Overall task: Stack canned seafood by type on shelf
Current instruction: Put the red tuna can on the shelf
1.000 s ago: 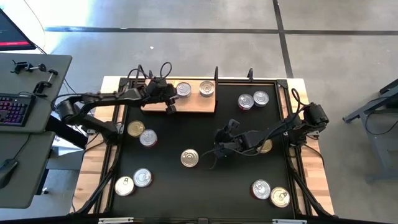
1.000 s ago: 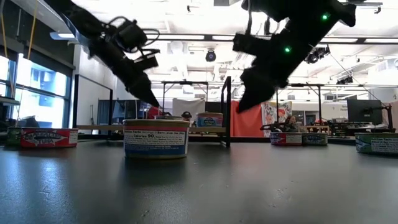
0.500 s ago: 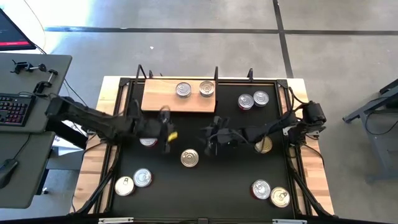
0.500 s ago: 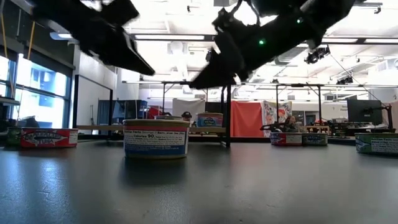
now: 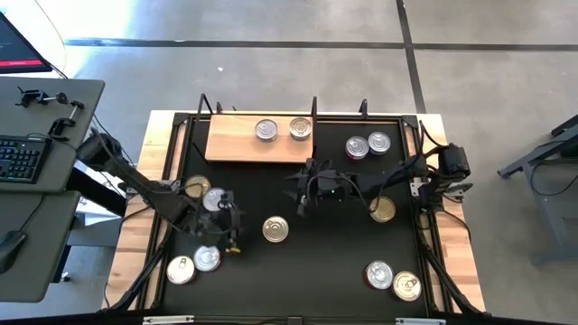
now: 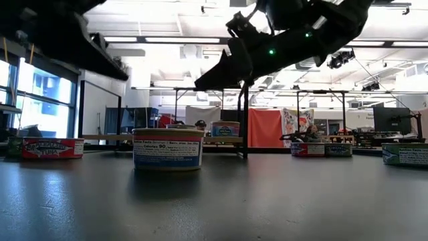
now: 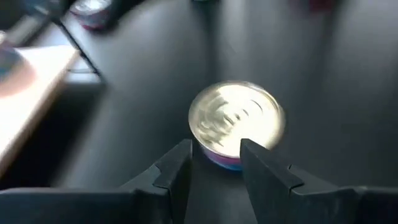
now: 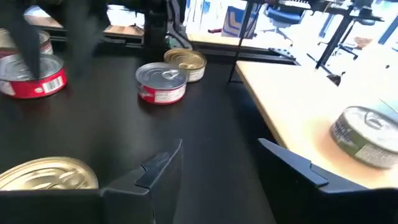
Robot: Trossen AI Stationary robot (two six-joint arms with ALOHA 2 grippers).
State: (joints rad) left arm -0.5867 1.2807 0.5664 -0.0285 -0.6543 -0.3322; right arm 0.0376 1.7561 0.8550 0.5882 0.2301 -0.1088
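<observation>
The shelf (image 5: 237,143), a light wooden slab at the table's far side, carries two silver-lidded cans (image 5: 265,131) (image 5: 300,128). A gold-lidded can (image 5: 275,229) (image 7: 236,118) (image 6: 167,148) stands alone mid-table. My left gripper (image 5: 237,227) (image 7: 214,155) hangs open just left of that can, its fingers pointing at it and short of it. My right gripper (image 5: 301,187) (image 8: 217,155) hovers open over the mat between the shelf and the middle can, nothing between its fingers.
Loose cans stand on the black mat: two at the left (image 5: 197,187) (image 5: 215,200), two near left (image 5: 181,269) (image 5: 206,258), two far right (image 5: 358,146) (image 5: 378,142), one right (image 5: 384,210), two near right (image 5: 379,273) (image 5: 406,286). Black posts (image 5: 313,106) rise behind the shelf.
My left gripper has swung from the shelf's left end toward the table's near edge, coming to rest beside the middle can, still open and empty. My right gripper has moved toward the far edge and tipped up from pointing downward to nearly level.
</observation>
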